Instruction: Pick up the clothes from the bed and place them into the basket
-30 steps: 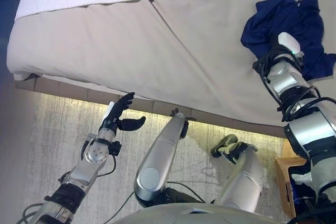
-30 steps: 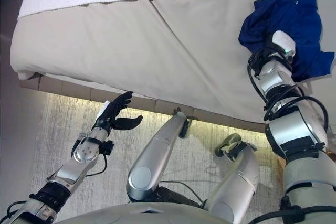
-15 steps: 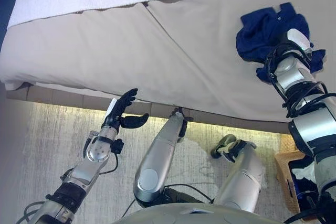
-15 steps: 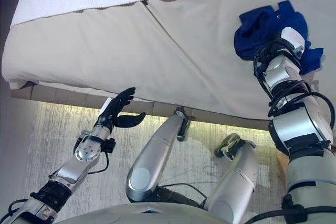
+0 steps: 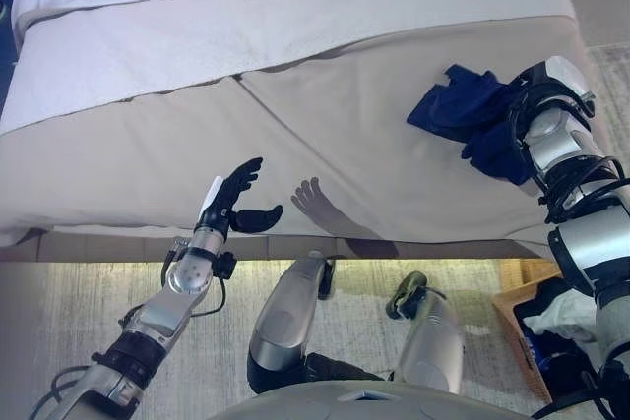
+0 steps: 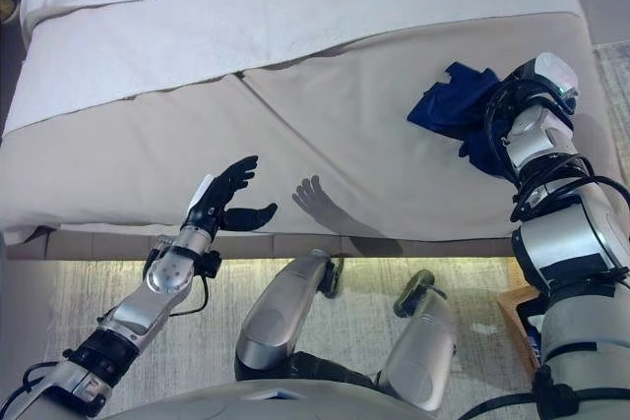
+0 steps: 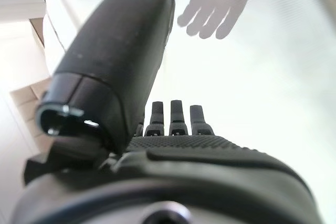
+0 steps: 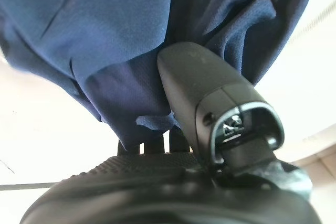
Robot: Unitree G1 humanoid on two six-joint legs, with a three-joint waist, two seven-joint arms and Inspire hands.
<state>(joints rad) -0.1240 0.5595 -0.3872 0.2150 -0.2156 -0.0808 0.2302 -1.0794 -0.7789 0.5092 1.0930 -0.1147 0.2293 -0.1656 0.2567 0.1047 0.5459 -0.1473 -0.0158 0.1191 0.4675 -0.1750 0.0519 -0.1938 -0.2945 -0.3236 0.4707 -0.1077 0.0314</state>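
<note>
- Right hand (image 8: pixel 220 124): your right wrist view shows the thumb pressed into the blue garment (image 5: pixel 463 110) with cloth bunched between thumb and fingers. Treat this as a grasp on the garment.
- Garment position: it hangs bunched from the right hand over the far right part of the bed (image 5: pixel 325 135). You cannot tell whether its lower folds touch the cover.
- Left hand (image 5: pixel 231 206): it hovers relaxed and empty near the bed's front edge, fingers spread.
- Basket (image 5: pixel 512 307): it stands on the floor at the robot's right, beside the bed, already holding a white item (image 5: pixel 571 312) and something blue.
- Risk, slipping: the hold appears to take only part of the cloth. A fast swing could pull the fabric out from under the thumb.
- Risk, snagging: loose folds may drag on the bed cover or catch on the basket rim during transfer.
- Risk, missing: only part of the basket is in view; confirm its opening before release.
- Writing: no legible brand, label or text is visible.
</note>
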